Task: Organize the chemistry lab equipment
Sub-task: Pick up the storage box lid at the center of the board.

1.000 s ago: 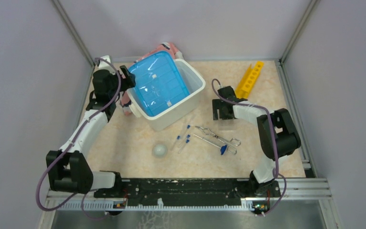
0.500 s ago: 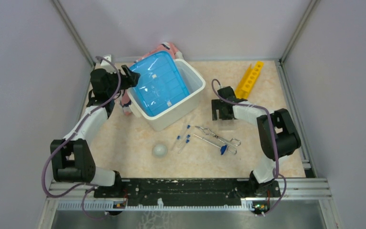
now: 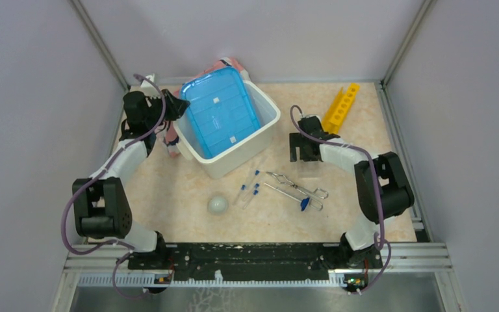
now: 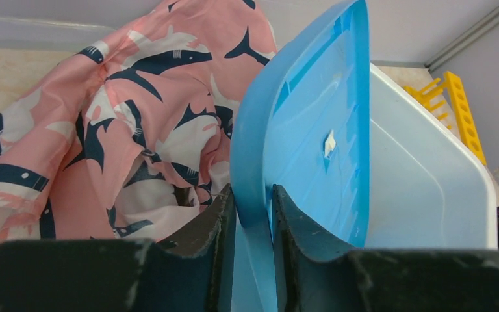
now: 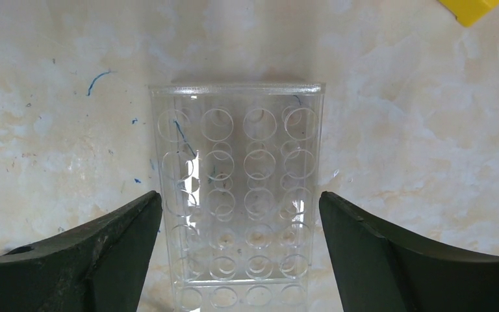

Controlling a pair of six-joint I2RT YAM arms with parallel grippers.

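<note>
My left gripper is shut on the left edge of the blue lid, which stands tilted in the white bin. My right gripper is open, its fingers on either side of a clear holed rack without touching it. Four clear tubes with blue caps lie in front of the bin. The silver tongs lie to their right, the whitish ball to their left. The yellow rack lies at the back right.
The pink shark-patterned cloth is bunched behind and left of the bin, close to my left fingers. The bin's white wall rises right of the lid. A corner of the yellow rack shows beyond the clear rack.
My left gripper has closed on the lid's edge, and the lid has swung towards the back of the bin. The right arm has hardly moved.
</note>
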